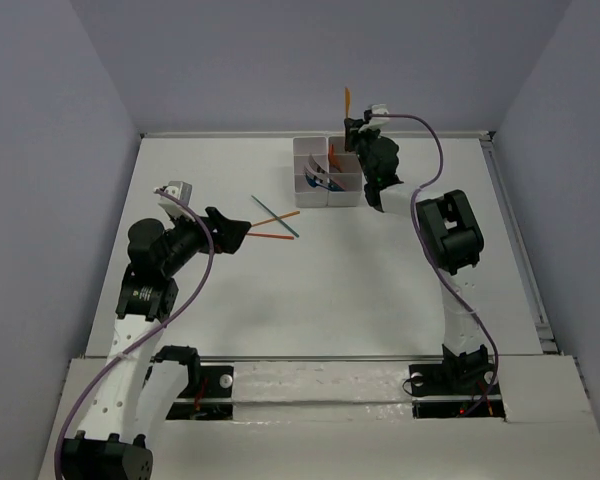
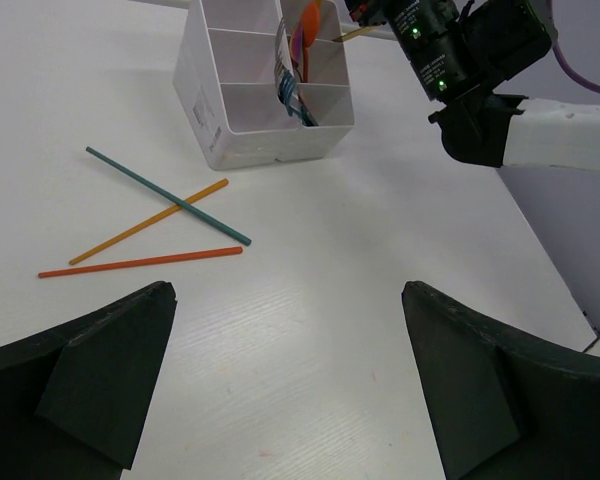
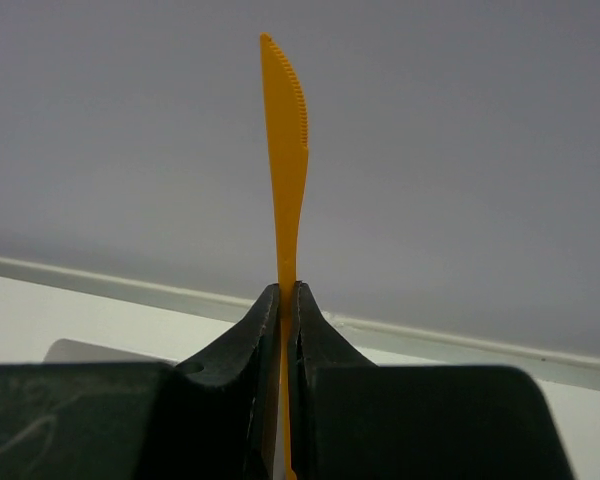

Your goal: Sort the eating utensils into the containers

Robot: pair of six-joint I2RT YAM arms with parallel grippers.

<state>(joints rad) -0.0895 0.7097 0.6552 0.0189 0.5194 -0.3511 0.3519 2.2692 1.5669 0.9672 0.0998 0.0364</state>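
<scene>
My right gripper (image 3: pixel 287 290) is shut on an orange plastic knife (image 3: pixel 285 150), blade upright. In the top view the knife (image 1: pixel 346 103) and right gripper (image 1: pixel 352 125) are at the far right corner of the white containers (image 1: pixel 302 146). The containers (image 2: pixel 220 130) hold an orange spoon (image 2: pixel 308 25) and other utensils. A teal stick (image 2: pixel 170 197), a yellow-orange stick (image 2: pixel 130 232) and a red-orange stick (image 2: pixel 140 262) lie on the table. The teal one crosses the yellow-orange one. My left gripper (image 2: pixel 288 292) is open and empty just short of them; it also shows in the top view (image 1: pixel 242 230).
The right arm (image 2: pixel 470 50) reaches over the table beside the containers. The back wall rises just behind the containers. A raised rail (image 1: pixel 515 240) runs along the table's right edge.
</scene>
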